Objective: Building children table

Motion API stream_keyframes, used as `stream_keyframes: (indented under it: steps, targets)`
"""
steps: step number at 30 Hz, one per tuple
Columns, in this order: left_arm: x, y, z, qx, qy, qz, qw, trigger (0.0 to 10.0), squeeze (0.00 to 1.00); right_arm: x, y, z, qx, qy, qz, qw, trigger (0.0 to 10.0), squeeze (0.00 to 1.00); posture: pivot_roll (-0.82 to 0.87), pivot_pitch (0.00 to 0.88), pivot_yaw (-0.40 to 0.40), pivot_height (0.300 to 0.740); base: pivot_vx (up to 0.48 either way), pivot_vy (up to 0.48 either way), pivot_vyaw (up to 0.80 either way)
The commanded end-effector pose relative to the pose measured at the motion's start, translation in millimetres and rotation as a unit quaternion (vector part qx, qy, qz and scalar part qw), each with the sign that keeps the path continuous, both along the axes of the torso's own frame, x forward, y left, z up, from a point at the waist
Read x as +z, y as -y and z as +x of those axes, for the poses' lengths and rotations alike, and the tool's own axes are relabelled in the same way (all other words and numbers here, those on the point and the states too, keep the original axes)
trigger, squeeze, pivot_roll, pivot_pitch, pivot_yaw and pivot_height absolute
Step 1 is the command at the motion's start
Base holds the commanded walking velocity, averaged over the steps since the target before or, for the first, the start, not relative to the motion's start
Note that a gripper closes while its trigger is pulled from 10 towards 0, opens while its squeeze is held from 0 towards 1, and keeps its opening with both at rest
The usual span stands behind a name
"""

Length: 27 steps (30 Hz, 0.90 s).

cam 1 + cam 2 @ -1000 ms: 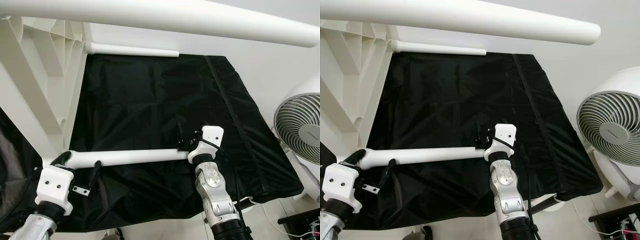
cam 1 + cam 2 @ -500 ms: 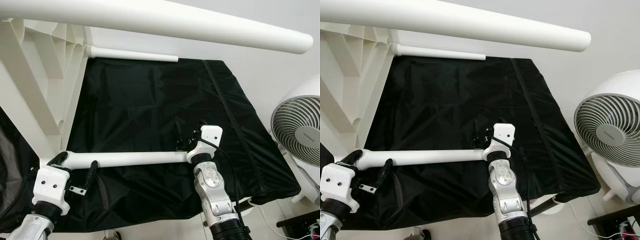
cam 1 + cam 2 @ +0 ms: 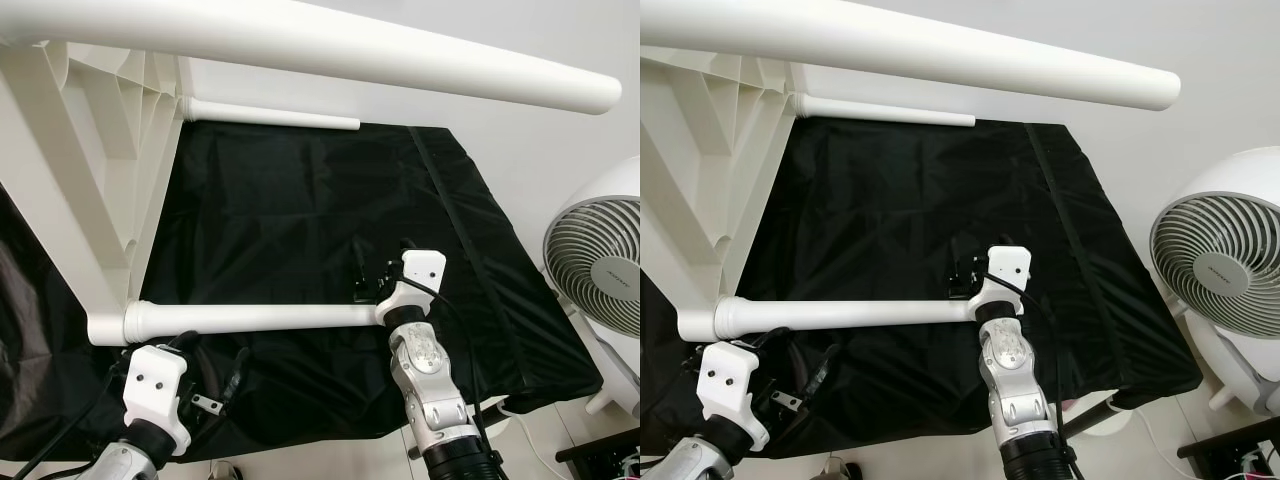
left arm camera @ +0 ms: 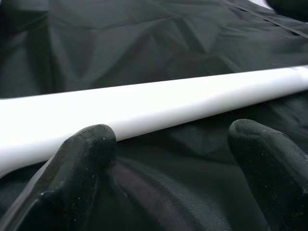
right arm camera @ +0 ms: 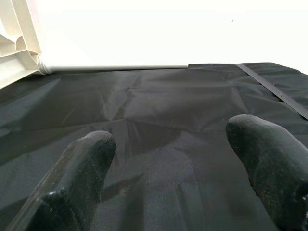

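Your white table top (image 3: 70, 150) stands on edge at nine o'clock on the black cloth (image 3: 300, 200); three legs jut from it toward three o'clock, the near leg (image 3: 250, 318) now seated in its socket. A second ago your left gripper (image 4: 168, 159) clasped that leg's root; it has since let go and dropped to seven o'clock, fingers (image 4: 79, 159) spread wide, empty. I'd judge this leg fitted. Your right gripper (image 5: 173, 159) sits at the leg's free end, parted, holding nothing. The table's far side is cut off; a fan (image 3: 1220, 250) stands at three o'clock.
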<state>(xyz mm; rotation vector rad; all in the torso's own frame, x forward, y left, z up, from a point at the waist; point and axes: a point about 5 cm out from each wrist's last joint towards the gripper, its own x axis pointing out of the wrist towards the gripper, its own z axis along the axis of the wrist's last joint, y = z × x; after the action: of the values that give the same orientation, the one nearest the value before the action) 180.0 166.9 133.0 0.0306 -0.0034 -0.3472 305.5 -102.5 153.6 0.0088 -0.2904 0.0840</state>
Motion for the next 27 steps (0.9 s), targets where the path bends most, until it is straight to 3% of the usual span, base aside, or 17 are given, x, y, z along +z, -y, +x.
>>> stream_keyframes:
  steps: [1,10,22,27]
  targets:
    - [-4,0.3,-2.3,0.002,-0.022,-0.016,1.000,10.0,0.00,-1,2.0,1.1,-0.004,0.000,-0.004,1.000,10.0,0.00,0.17,0.142,-0.071,0.740,0.000,0.000,0.00]
    - [-7,-11.6,4.2,0.088,-0.069,-0.093,0.989,10.0,0.00,3,-0.3,3.1,0.003,0.009,-0.009,1.000,10.0,0.00,0.18,0.150,-0.075,0.740,0.000,0.000,0.00]
    - [-7,-12.7,10.9,0.119,-0.087,-0.126,0.981,10.0,0.00,5,1.2,2.9,-0.002,0.015,-0.014,1.000,10.0,0.00,0.17,0.154,-0.064,0.740,0.000,0.000,0.00]
    - [-2,-10.4,15.9,0.123,-0.085,-0.172,0.974,10.0,0.00,7,6.1,-0.3,-0.021,0.035,-0.079,0.996,10.0,0.00,0.17,0.155,-0.063,0.740,0.000,0.000,0.00]
